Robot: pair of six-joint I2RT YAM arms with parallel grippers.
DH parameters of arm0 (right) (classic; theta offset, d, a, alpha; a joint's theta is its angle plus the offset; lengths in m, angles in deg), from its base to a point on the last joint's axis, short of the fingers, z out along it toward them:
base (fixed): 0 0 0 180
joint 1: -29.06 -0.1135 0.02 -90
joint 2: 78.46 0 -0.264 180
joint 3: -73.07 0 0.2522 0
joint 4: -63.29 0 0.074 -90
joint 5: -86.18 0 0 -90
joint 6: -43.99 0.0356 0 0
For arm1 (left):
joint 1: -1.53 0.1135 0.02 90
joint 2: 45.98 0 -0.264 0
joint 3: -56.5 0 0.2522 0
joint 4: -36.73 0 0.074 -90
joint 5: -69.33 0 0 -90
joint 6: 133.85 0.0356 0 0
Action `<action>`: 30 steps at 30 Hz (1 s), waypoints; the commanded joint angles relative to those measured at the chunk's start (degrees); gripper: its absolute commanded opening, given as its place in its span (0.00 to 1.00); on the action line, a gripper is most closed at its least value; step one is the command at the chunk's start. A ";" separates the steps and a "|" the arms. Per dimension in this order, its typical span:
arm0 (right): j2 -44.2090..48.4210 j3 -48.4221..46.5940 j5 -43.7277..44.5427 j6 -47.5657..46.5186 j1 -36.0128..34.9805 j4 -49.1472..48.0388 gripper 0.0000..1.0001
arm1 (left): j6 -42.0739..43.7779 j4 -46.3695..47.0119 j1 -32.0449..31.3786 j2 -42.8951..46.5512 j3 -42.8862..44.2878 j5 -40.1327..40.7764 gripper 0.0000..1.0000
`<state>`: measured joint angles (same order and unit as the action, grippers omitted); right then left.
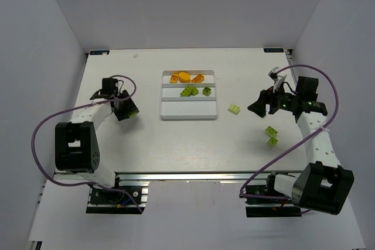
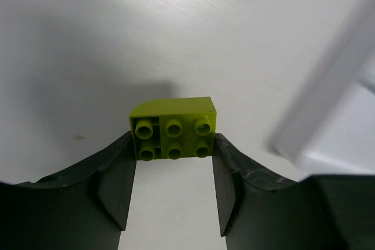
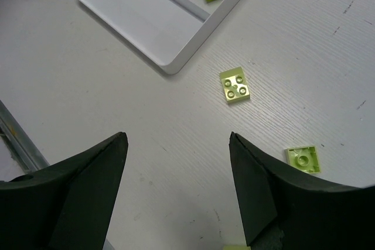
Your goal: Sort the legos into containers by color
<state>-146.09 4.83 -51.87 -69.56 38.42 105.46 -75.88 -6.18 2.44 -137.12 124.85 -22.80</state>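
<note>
The white tray (image 1: 188, 111) has three compartments. The far one holds orange legos (image 1: 184, 76), the middle one green legos (image 1: 188, 91), and the near one is bare. My left gripper (image 1: 127, 110) is left of the tray, shut on a lime lego (image 2: 174, 128) pinched between its fingertips (image 2: 126, 162). My right gripper (image 1: 258, 108) is open and empty, right of the tray. In its wrist view (image 3: 179, 139) a lime lego (image 3: 235, 86) lies ahead of it and another (image 3: 304, 159) to its right. Two green legos (image 1: 272, 135) lie near the right arm.
The tray's white wall (image 2: 328, 98) shows blurred at the right of the left wrist view. The tray's near corner (image 3: 170, 65) lies ahead of the right gripper. The table's metal front rail (image 1: 187, 175) runs between the arm bases.
</note>
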 commanded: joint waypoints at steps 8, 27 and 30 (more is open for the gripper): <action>1.72 -0.10 0.24 0.43 0.13 -1.68 0.75 | 13.31 11.48 -8.46 0.72 9.65 -26.88 0.08; 0.93 0.51 4.11 0.61 0.30 -2.12 0.76 | 10.32 5.33 -18.49 -23.21 36.55 -15.81 0.59; 0.66 0.51 4.28 0.52 0.21 -2.12 0.76 | 10.58 4.01 -18.49 -24.26 38.83 -15.01 0.64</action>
<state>-145.87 4.85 -47.85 -68.97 38.42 105.22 -65.35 -0.71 -15.96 -162.08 160.00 -39.48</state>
